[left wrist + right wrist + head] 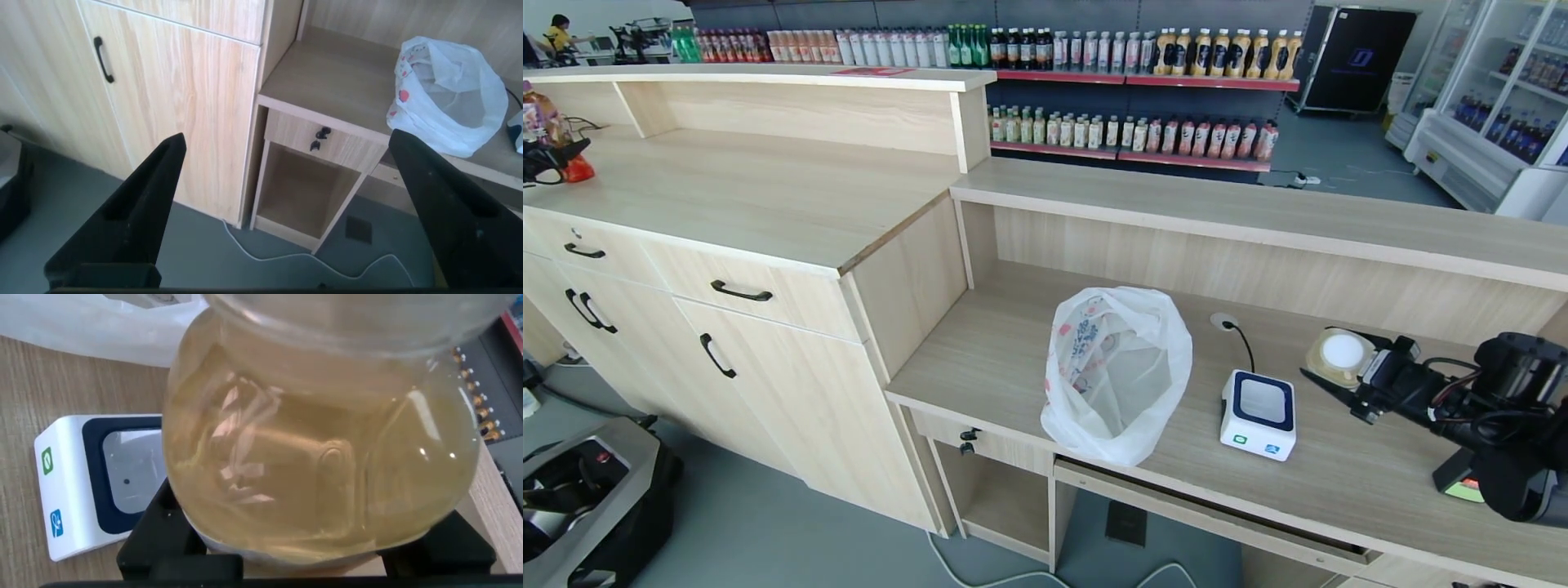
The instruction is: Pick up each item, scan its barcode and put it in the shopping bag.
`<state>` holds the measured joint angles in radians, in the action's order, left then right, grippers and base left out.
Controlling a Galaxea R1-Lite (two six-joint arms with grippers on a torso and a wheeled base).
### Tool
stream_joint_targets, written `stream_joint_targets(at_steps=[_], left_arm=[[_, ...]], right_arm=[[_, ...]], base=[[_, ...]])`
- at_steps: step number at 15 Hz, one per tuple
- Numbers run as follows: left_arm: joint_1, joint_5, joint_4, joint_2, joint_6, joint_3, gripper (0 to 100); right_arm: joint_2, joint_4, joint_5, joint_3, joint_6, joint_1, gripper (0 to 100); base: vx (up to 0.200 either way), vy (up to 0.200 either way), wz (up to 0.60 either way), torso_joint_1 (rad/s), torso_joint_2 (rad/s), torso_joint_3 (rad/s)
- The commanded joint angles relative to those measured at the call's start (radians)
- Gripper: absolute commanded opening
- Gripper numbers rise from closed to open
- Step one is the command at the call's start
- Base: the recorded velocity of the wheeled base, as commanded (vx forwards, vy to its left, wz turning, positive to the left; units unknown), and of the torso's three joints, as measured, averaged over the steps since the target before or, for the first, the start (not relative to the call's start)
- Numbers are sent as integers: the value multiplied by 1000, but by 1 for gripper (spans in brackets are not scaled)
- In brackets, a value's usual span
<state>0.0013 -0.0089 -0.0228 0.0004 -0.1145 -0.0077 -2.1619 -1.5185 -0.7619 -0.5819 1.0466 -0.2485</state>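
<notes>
Bottle [1342,353] pinched by right end effector [1339,369], frame right, held just beside the scanner [1258,412], presumably to present its barcode; left end effector [286,136] spread, empty.

No text is legible. The shopping bag [1115,371] at frame centre carries red and blue print too small to read. The scanner [1258,412], right of centre, bears one green and one blue square icon. Labels on the shelf bottles [1127,131], upper centre, are unreadable.
</notes>
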Motion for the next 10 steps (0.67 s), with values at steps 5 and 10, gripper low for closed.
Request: stream_joint_targets(at_steps=[5,10], left_arm=[[0,0,0,0,-1,0,100],[0,0,0,0,-1,0,100]], right_arm=[[-29,0,1,-21,-3,17,0],[-42,1,1,-42,-5,31,0]], base=[[0,0,0,0,0,0],[0,0,0,0,0,0]])
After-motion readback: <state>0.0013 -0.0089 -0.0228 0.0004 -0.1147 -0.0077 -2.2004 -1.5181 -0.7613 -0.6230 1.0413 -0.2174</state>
